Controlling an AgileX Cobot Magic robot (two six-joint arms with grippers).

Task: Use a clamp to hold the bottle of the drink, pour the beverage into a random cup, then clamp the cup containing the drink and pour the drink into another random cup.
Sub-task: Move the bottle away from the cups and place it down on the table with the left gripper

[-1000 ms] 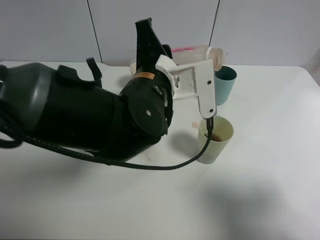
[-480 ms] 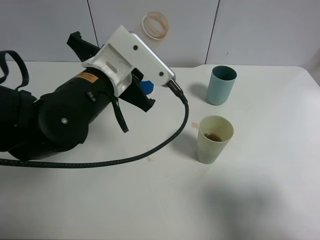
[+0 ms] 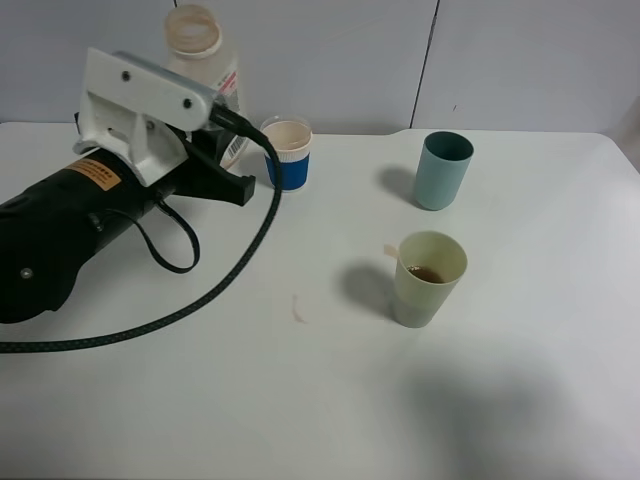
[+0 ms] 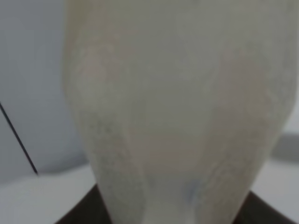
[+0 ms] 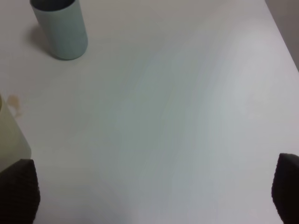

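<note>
Standing up straight again, the bottle (image 3: 205, 50) is at the far left of the desk (image 3: 300, 400), just beside a white cup with a blue band (image 3: 287, 153). A second ago it lay tipped over the yellow-green cup (image 3: 428, 280) – now it has swung well away from it. The left tool (image 3: 222, 160) is clenched on the bottle. A little brown drink (image 3: 428, 273) sits low in the yellow-green cup, so I think the first pour is done. What is left is to put the bottle down, grab that cup and tip it into the teal cup (image 3: 443, 172), which stands near it, farther back.

The right tool (image 5: 153, 191) is spread wide and grasps nothing. It hangs over bare desk, with both cups off to one side. Only its two dark tips show.

Some things are hard to see – the left tool's jaws hide behind a white bracket (image 3: 140, 100), and up close the bottle (image 4: 177, 116) is just a pale blur. I cannot tell if it touches the desk, or if any drink is left inside.
</note>
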